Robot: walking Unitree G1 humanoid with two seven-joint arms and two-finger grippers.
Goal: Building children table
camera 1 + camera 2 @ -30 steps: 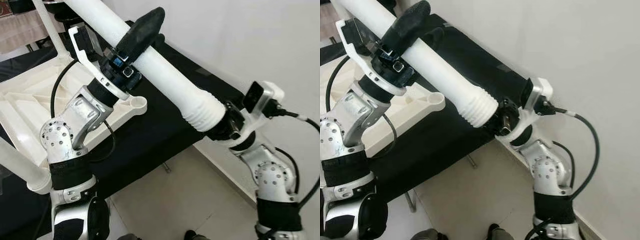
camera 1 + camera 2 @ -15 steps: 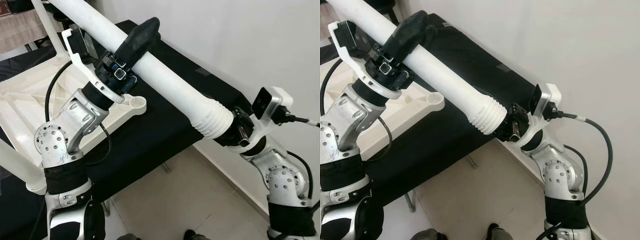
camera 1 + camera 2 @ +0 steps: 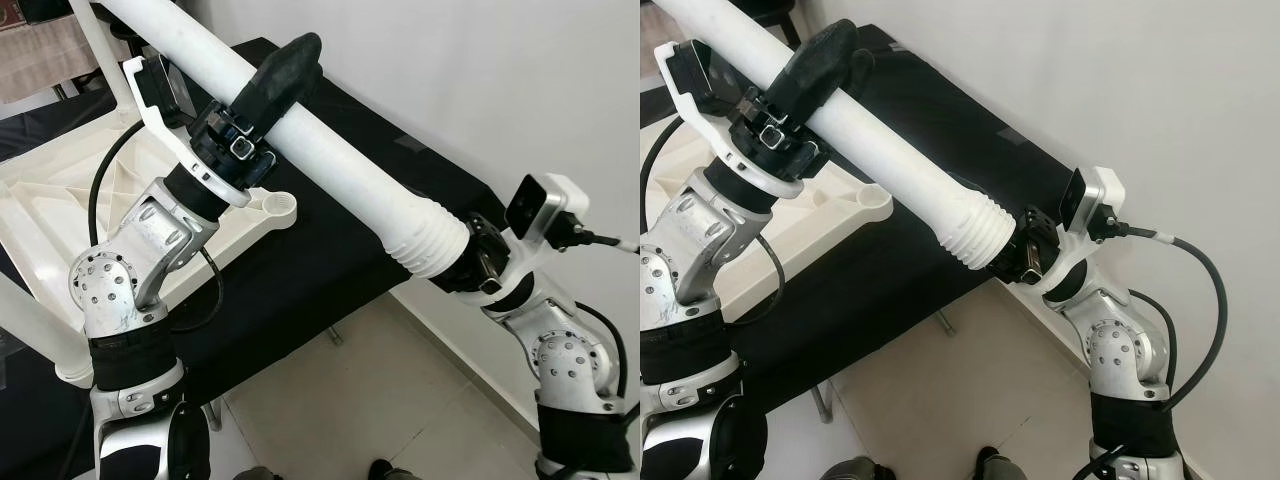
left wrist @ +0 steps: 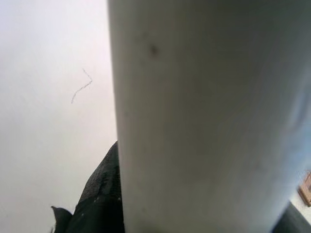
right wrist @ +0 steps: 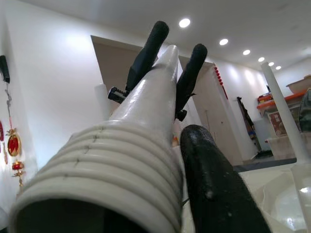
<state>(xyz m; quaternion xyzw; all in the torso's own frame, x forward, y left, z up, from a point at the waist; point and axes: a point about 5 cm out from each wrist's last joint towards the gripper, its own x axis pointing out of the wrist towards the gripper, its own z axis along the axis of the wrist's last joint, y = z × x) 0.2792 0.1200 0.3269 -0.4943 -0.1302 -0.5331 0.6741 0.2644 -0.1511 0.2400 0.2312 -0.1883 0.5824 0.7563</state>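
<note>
White wall and pale floor tiles take the right and lower frame; a black-covered table (image 3: 330, 270) runs diagonally through the middle. On it, at the left of the frame, lies the upturned white tabletop (image 3: 60, 210) with a round leg socket (image 3: 277, 206) at its corner. I hold the white table leg (image 3: 340, 170) diagonally across the upper centre, well above that socket. My left tool (image 3: 285, 72) pinches the leg at its middle, black fingers wrapped over it. My right tool (image 3: 1025, 248) sits at the ribbed end (image 3: 428, 242), centre right; I cannot tell whether it is closed there.

Risk, in my judgement: the ribbed end points away from the socket, so the leg needs turning, and a smooth tube could slip or rotate in a two-finger pinch during that swing.

Right wrist view shows the hollow ribbed mouth and the left tool's fingers (image 5: 148, 53) straddling the tube, plus a fitted leg (image 5: 284, 111). Left wrist view gives bare tube surface up close
</note>
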